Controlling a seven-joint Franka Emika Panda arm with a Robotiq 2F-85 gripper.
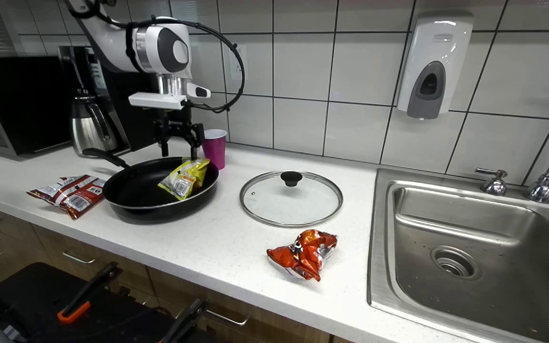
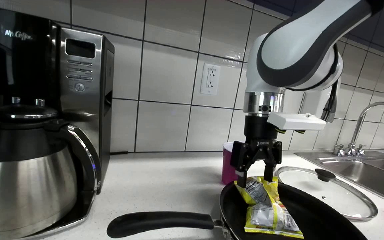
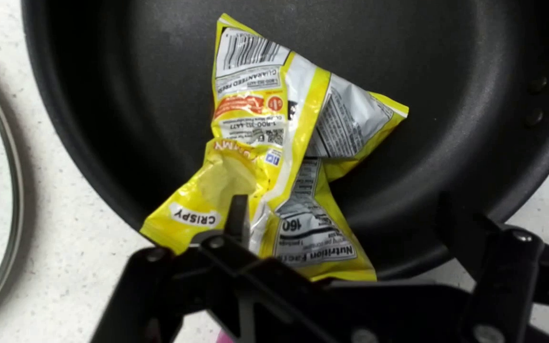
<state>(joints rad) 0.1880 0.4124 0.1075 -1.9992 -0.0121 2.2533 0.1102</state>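
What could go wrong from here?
Snag: one finger is at the yellow bag, touching or nearly; lifting the gripper might drag it.
Tip: the cup stands close to the pan and gripper; a sideways move could knock it.
Slip: the bag's end overlaps the rim in the wrist view; a bump might slide it out.

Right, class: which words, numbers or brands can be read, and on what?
"Mr. Coffee": coffee maker
"ROBOTIQ": hand
On the yellow bag:
"CRISPY"
"YUMMY"
"160"
"1 package"
"Nutrition Facts"
"GUARANTEED FRES"
"1-800-352-4477"
Too small or blurred: other print on the yellow bag, coffee maker, outlet and red bags.
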